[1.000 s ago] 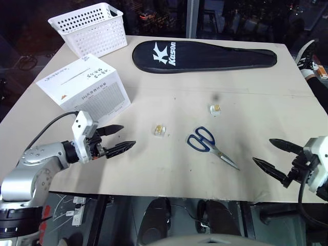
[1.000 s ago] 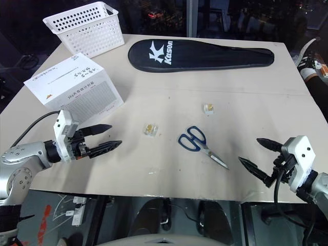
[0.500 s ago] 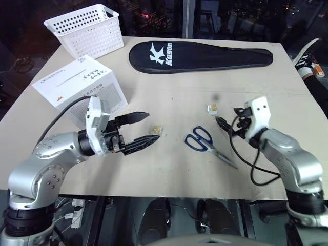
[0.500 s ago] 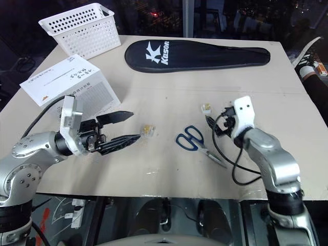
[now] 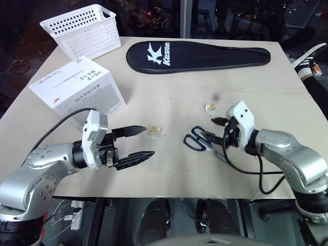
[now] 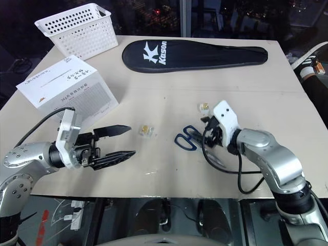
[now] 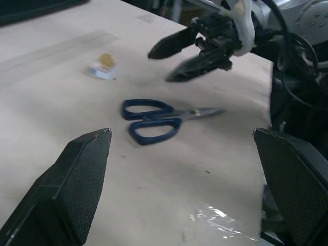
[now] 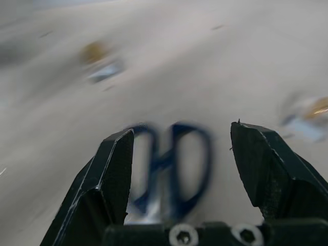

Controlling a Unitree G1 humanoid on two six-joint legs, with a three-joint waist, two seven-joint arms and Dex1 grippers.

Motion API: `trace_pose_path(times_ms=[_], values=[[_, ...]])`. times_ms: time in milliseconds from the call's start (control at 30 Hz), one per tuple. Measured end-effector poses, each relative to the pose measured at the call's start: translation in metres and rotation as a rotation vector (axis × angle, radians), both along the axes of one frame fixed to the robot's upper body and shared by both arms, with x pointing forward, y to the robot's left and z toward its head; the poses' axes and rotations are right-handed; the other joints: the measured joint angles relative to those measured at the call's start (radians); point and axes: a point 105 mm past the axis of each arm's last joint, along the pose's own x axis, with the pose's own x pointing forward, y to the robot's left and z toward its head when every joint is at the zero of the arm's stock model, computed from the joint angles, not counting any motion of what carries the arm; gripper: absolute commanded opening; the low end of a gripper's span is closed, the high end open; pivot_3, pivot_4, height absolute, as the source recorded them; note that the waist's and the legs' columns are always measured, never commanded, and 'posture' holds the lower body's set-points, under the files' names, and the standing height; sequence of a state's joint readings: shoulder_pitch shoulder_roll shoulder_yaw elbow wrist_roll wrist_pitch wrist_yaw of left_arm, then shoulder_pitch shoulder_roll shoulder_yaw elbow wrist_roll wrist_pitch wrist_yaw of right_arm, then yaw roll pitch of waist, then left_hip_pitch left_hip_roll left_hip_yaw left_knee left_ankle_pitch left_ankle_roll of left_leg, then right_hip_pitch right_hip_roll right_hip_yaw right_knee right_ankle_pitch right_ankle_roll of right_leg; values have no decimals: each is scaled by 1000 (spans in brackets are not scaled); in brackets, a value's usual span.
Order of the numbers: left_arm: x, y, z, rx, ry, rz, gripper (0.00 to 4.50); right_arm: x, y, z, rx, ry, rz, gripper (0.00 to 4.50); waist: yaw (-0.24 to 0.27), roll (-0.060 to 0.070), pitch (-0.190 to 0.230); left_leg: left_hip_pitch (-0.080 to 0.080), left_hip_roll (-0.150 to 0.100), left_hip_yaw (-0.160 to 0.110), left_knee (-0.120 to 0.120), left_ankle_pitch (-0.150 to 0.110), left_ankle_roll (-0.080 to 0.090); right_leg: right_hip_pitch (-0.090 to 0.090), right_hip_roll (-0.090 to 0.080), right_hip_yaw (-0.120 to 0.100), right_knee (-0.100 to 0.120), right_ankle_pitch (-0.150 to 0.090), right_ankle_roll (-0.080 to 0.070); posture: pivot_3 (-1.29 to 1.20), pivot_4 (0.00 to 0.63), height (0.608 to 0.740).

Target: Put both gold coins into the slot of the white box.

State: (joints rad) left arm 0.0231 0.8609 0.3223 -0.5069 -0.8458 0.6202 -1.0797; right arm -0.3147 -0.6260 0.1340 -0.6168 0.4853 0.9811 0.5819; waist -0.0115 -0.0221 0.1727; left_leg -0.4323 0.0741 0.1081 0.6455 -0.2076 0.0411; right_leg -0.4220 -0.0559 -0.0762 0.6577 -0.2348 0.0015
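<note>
One gold coin (image 5: 154, 131) in its clear case lies on the table just past the tips of my left gripper (image 5: 149, 139), which is open and holds nothing. The other gold coin (image 5: 210, 107) lies a little beyond my right gripper (image 5: 211, 129). That gripper is open and hovers over the blue handles of the scissors (image 5: 197, 139). The right wrist view shows those handles (image 8: 169, 164) between its empty fingers (image 8: 110, 174). The white box (image 5: 77, 92) stands at the left behind my left arm, with its thin slot (image 5: 60, 79) on the top face.
A white perforated basket (image 5: 82, 28) stands at the far left corner of the table (image 5: 169, 92). A long black racket cover (image 5: 200, 54) lies across the back. The left wrist view looks over the scissors (image 7: 154, 120) to my right gripper (image 7: 200, 48).
My right arm swung in from the table's right edge to above the scissors, and its fingers narrowed somewhat. My left gripper moved right to the nearer coin, still open.
</note>
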Motion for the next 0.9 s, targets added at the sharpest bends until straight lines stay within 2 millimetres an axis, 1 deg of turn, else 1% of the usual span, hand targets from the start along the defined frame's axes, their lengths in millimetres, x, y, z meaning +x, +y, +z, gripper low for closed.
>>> trace_pose_path(times_ms=[33,67,133,200,300,367,400,433,467,500,567,600,667,733,900], values=[[-4,0,-2,16,11,-19,4500,-9,-5,-12,-38,49,15,3264,0,0,0,0,0,0,0,0,0,0,0,0,0,0,0,0,150,740],[-6,0,-3,26,15,-35,4500,-13,-8,-21,-62,88,15,3264,1,0,0,0,0,0,0,0,0,0,-1,0,0,0,0,0,150,740],[-10,1,-3,52,11,-67,4500,-16,-10,-34,-85,136,9,3264,1,0,0,0,0,0,1,0,0,0,-1,0,0,0,0,0,150,740],[-13,1,-2,76,-2,-97,4500,-18,-12,-46,-101,171,2,3264,-1,0,0,0,0,1,1,-2,-4,0,-1,0,0,0,0,0,150,740],[-14,0,-3,86,-10,-111,4500,-12,-13,-51,-100,156,-21,3264,0,-1,-1,0,0,0,2,-2,-4,0,-1,0,0,0,0,0,150,740],[-14,0,-3,86,-10,-116,4500,-4,-12,-54,-76,142,-48,3264,0,-2,-1,0,0,0,2,-2,-4,0,0,0,0,0,0,0,150,740],[-14,-1,-3,86,-13,-120,4500,0,-11,-55,-64,135,-59,2993,-1,-2,-1,0,0,0,2,-2,-4,0,0,0,0,0,0,0,150,740],[-14,-1,-3,86,-14,-123,4500,3,-11,-56,-61,128,-66,2841,-2,-2,-1,0,0,0,3,-2,-4,0,0,0,1,0,0,0,150,740],[-14,-1,-3,87,-15,-125,4500,5,-13,-56,-67,116,-75,2345,-1,-2,-2,1,1,0,3,-2,-4,0,0,0,1,0,0,0,150,740],[-14,-1,-3,87,-15,-126,4500,7,-14,-57,-71,110,-82,2001,-1,-2,-2,1,1,0,4,-3,-4,0,0,0,1,0,0,0,150,740],[-14,-1,-3,88,-15,-125,4500,9,-17,-57,-85,99,-96,947,0,-2,-2,1,1,0,4,-3,-4,0,-1,0,1,0,0,0,150,740],[-13,0,-3,90,-15,-123,4500,8,-19,-57,-93,97,-97,646,1,-2,-2,1,1,0,4,-3,-4,0,-1,0,1,0,0,0,150,740],[-12,1,-4,96,-14,-116,4500,5,-22,-56,-104,93,-93,403,1,-3,-3,1,1,0,4,-3,-4,0,-1,0,1,0,0,0,150,740],[-12,1,-4,97,-16,-116,4500,3,-24,-56,-103,91,-96,402,2,-4,-3,0,1,0,3,-3,-4,0,-1,-1,1,0,0,0,150,740],[-11,1,-5,89,-22,-114,4500,-15,-35,-54,-79,88,-80,398,23,-3,-2,-1,0,-1,2,-3,-4,0,-2,-2,-1,0,0,0,150,740]])
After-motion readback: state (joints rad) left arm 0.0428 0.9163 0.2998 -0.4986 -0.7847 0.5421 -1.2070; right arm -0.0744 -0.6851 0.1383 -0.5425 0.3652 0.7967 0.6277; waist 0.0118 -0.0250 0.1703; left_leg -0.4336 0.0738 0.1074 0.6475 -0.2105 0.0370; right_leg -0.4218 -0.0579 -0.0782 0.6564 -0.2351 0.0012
